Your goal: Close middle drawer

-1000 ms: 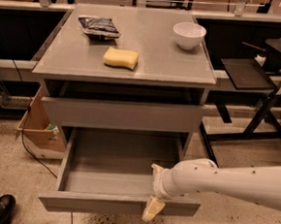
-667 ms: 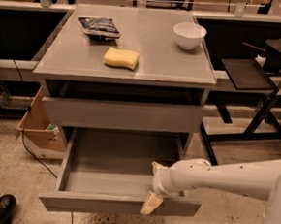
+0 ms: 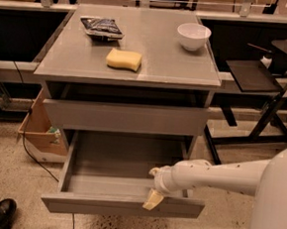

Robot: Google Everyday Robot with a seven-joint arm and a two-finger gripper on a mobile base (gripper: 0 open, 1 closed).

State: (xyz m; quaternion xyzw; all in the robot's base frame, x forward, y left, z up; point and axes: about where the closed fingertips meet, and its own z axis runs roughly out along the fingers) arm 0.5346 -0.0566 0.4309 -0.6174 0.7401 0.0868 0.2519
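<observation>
The middle drawer (image 3: 96, 205) stands pulled far out from under the grey table (image 3: 152, 70), its box empty, its plain front nearest me. The white arm reaches in from the right, and the gripper (image 3: 152, 199) hangs tip-down at the inner side of that front, right of its middle, touching or just short of its top edge; it is partly open; whether it is closing I cannot tell. Above, another drawer (image 3: 126, 116) sits shut. On the table lie a yellow sponge (image 3: 123, 59), a white bowl (image 3: 193, 36) and a dark packet (image 3: 101, 26).
</observation>
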